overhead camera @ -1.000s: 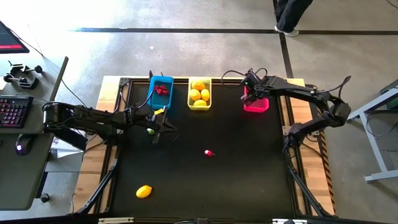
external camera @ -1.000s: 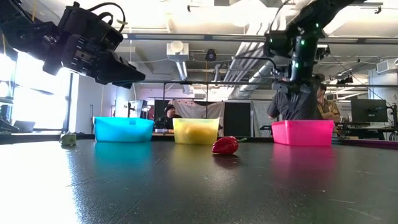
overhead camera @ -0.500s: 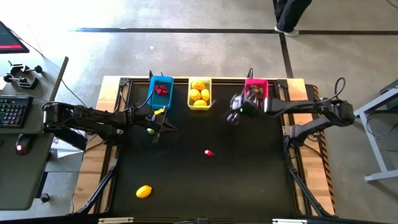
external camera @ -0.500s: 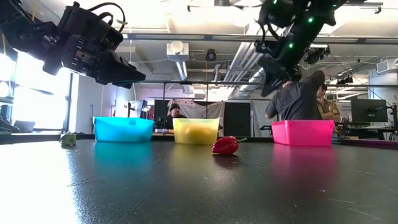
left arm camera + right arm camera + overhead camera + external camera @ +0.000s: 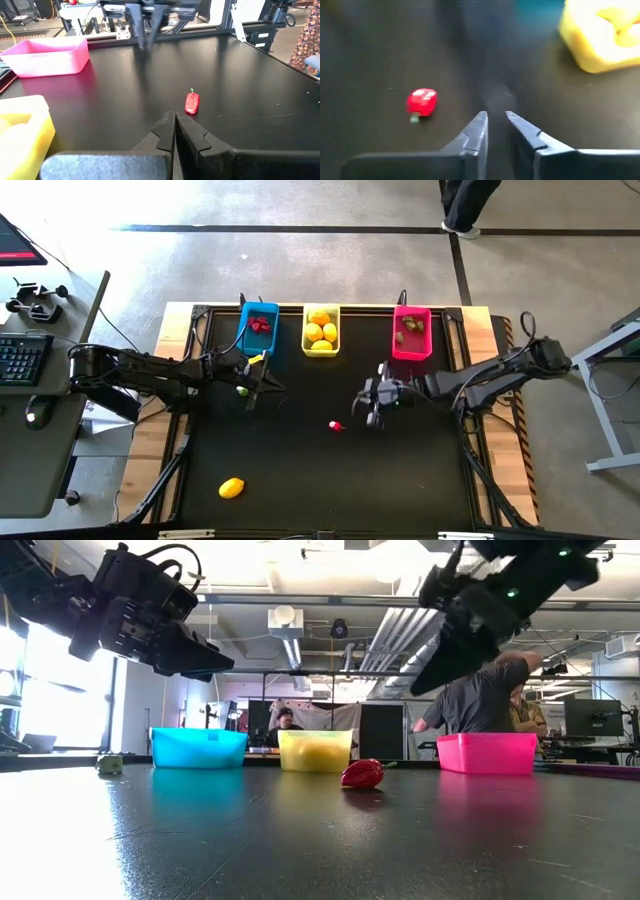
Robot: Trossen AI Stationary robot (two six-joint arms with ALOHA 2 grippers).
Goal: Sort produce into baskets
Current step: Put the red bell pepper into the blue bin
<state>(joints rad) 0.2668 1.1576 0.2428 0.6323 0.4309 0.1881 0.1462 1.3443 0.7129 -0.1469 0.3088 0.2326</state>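
Three baskets stand in a row at the table's far edge: blue (image 5: pixel 260 328) with red bits, yellow (image 5: pixel 320 331) with lemons, pink (image 5: pixel 411 333) with olive-green bits. A red piece (image 5: pixel 336 425) lies on the table's middle, a yellow lemon (image 5: pixel 231 488) at the near left, and a green bit (image 5: pixel 241 390) by my left gripper. My left gripper (image 5: pixel 268 384) hangs shut and empty above the table in front of the blue basket. My right gripper (image 5: pixel 495 118) hovers just right of the red piece (image 5: pixel 422 101), slanting down, its fingers a little apart with nothing between them.
People stand in the room beyond the far edge (image 5: pixel 480 700). A desk with a keyboard (image 5: pixel 25 360) stands left of the table. The black tabletop (image 5: pixel 400 480) is bare at the near right.
My right gripper has swung from above the pink basket toward the table's near edge and left, sinking a little and tipping from pointing down to a slant, and now hangs near the red piece. The produce on the table has stayed put.
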